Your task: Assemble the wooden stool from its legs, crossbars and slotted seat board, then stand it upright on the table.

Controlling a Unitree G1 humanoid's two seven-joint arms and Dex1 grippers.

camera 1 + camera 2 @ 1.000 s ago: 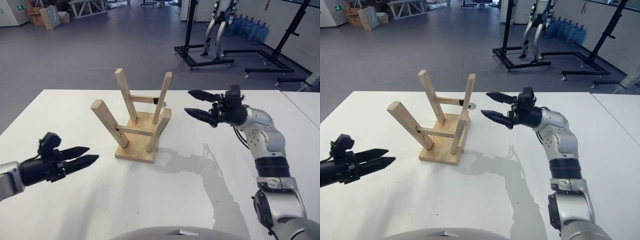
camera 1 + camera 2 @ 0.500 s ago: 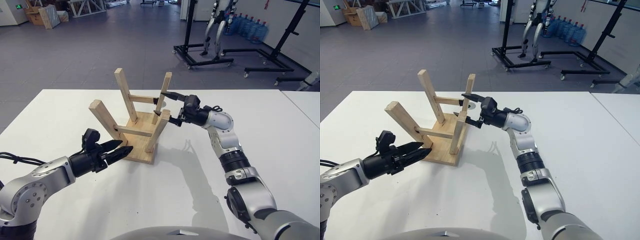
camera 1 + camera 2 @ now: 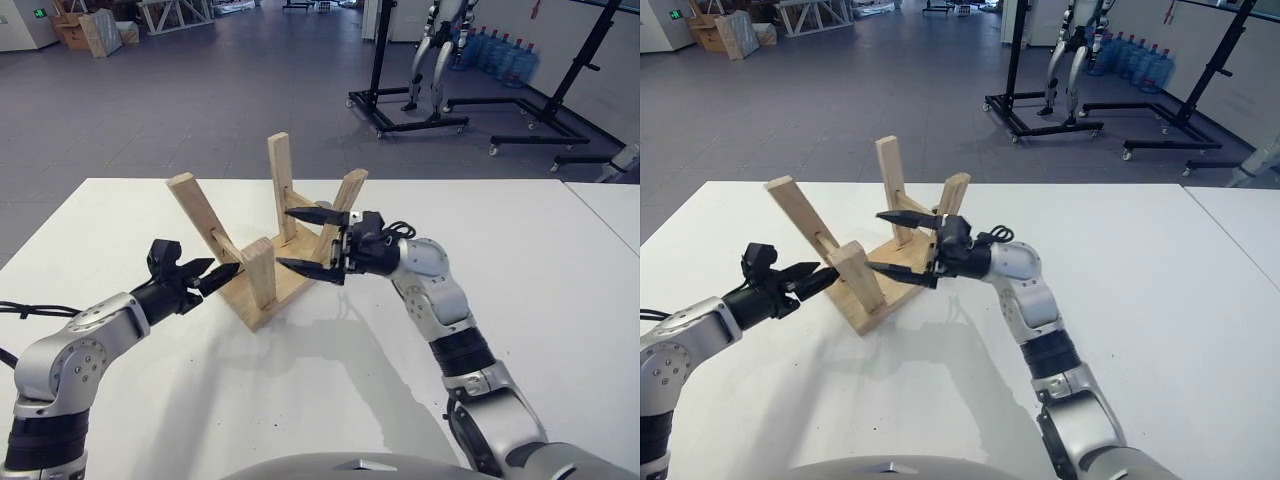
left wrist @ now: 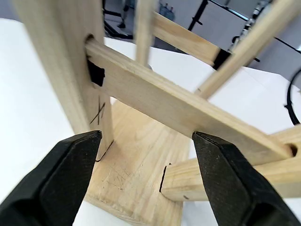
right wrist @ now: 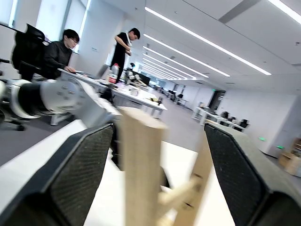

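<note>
The wooden stool [image 3: 270,298] rests upside down on the white table [image 3: 520,250], seat board down, its legs [image 3: 193,212] and crossbars pointing up and leaning. My left gripper [image 3: 222,273] is open at the stool's left side. In the left wrist view its fingers [image 4: 70,165] point toward a crossbar [image 4: 160,101] just above the seat board [image 4: 136,165]. My right gripper [image 3: 286,238] is open among the legs from the right. One leg [image 5: 141,169] stands between its fingers [image 5: 84,165] in the right wrist view.
The table's far edge [image 3: 450,181] runs just behind the stool. A second white table [image 3: 615,205] adjoins at the right. Black wheeled frames [image 3: 410,110] and blue water bottles [image 3: 495,55] stand on the floor beyond.
The stool has turned, its legs now leaning differently. My left gripper moved to the stool's left side. My right gripper pushed further in among the legs.
</note>
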